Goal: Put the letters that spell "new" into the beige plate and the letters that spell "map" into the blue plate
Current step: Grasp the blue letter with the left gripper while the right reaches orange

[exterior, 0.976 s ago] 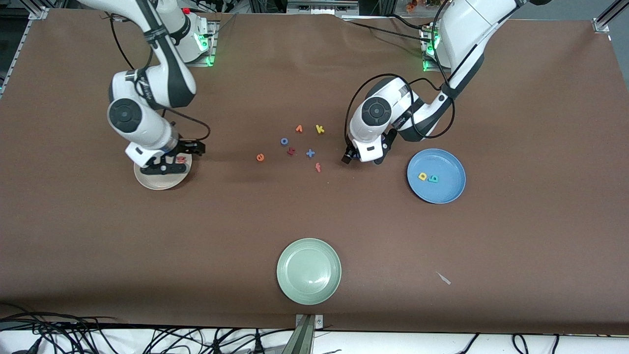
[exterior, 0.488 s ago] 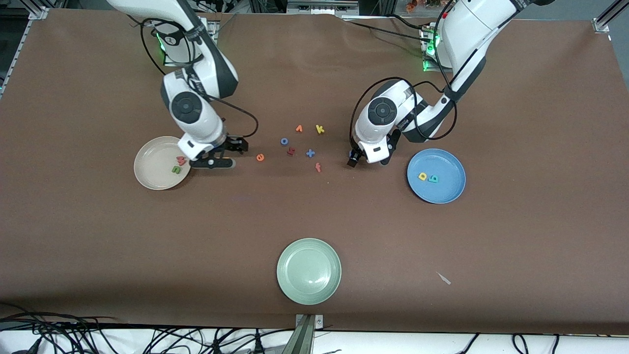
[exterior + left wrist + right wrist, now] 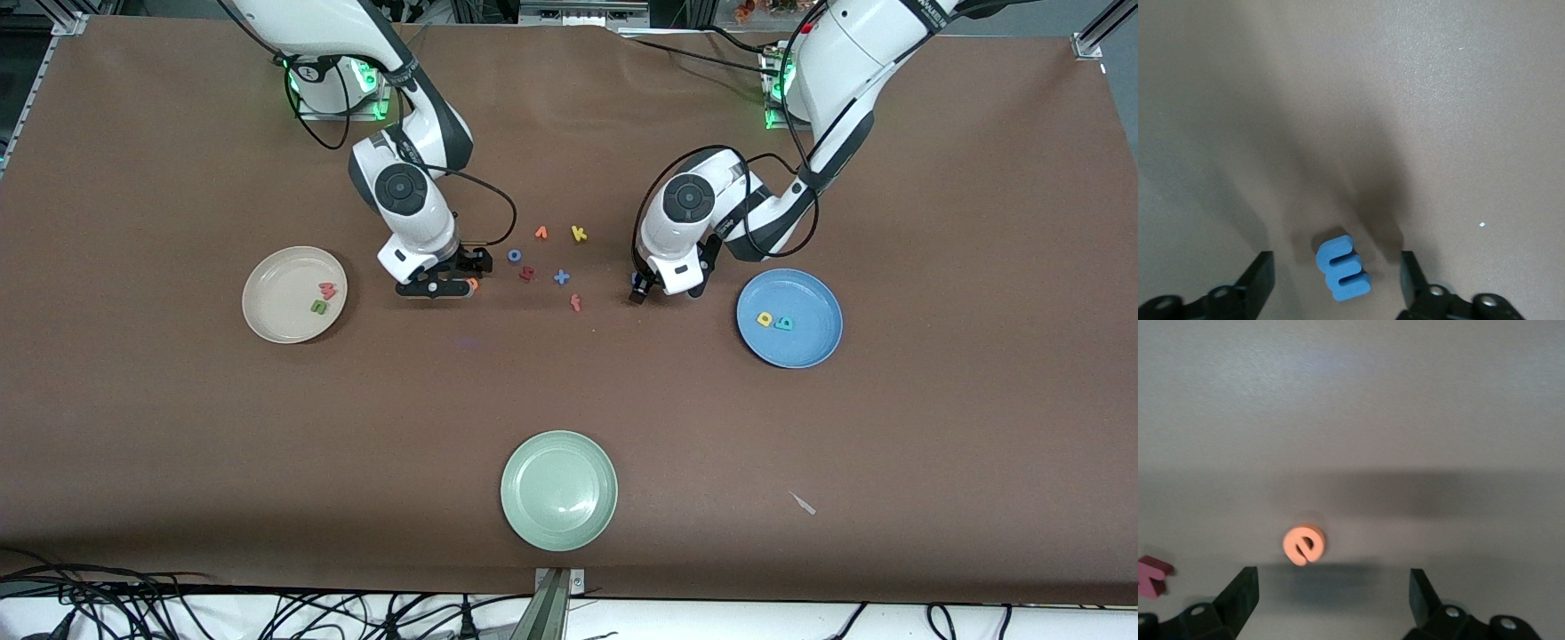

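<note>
Brown table (image 3: 178,444) has us set for two grabs: right gripper (image 3: 1331,597) spread wide over the "e" (image 3: 1304,544), left gripper (image 3: 1337,280) unclenched straddling the "m" (image 3: 1343,268), nothing grasped yet.

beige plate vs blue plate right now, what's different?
The beige plate holds a pinkish w and green n; the blue plate holds a yellow p and teal a. Beige sits toward the right arm's end, blue toward the left's. Both are round and rimmed, two letters each.
</note>
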